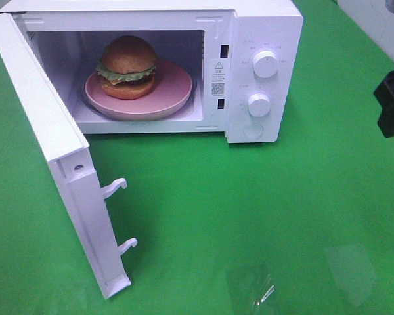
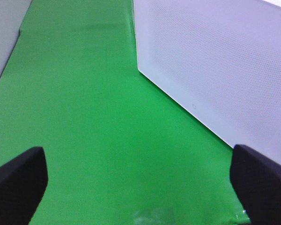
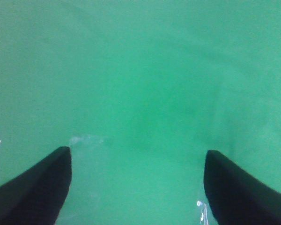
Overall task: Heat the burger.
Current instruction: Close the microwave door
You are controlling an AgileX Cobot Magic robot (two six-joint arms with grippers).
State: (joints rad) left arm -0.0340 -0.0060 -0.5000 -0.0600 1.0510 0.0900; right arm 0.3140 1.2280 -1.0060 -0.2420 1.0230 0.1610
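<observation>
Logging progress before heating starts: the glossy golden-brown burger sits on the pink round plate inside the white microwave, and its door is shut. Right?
No. The white microwave door stands wide open, as the exterior high view shows. The glossy golden-brown burger does sit on the pink round plate inside the white microwave.

The burger [image 1: 129, 67] sits upright and whole: a glossy golden-brown domed top bun over ruffled green lettuce, a thin yellow cheese edge and a matching bottom bun; it rests a little left of centre on a pink round plate [image 1: 177, 92]. Both are inside the white microwave [image 1: 269, 33]; its door [image 1: 46, 131] stands open.
</observation>
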